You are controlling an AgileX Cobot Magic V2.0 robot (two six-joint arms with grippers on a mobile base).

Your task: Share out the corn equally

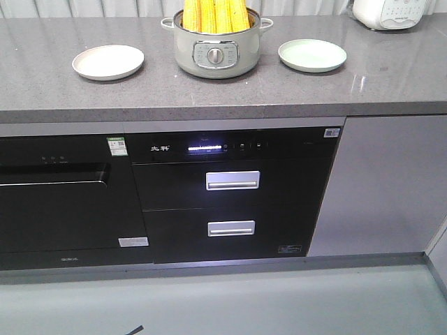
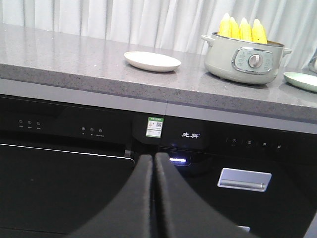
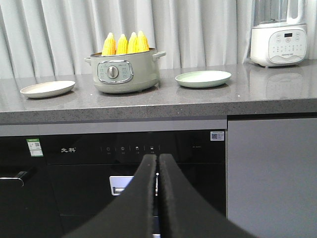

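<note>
The left end effector (image 2: 154, 157) is seen with its two dark fingers pressed together, no gap being left at the tips. Nothing is held between them. It is positioned low, in front of the black cabinet front (image 2: 59, 178) beneath the counter (image 2: 64, 67), and nothing on the counter is touched by it.

The right end effector (image 3: 157, 157) is likewise fully closed and empty, and is placed before the same dark front, below the counter edge.

The corn (image 1: 213, 15) is found standing upright, points up, inside the pale pot (image 1: 216, 54) at the middle of the counter; four tips can be counted from the right wrist view. A cream plate (image 1: 108, 61) is set on one side of the pot and a green plate (image 1: 312, 55) on the other, both bare and apart from it.
</note>
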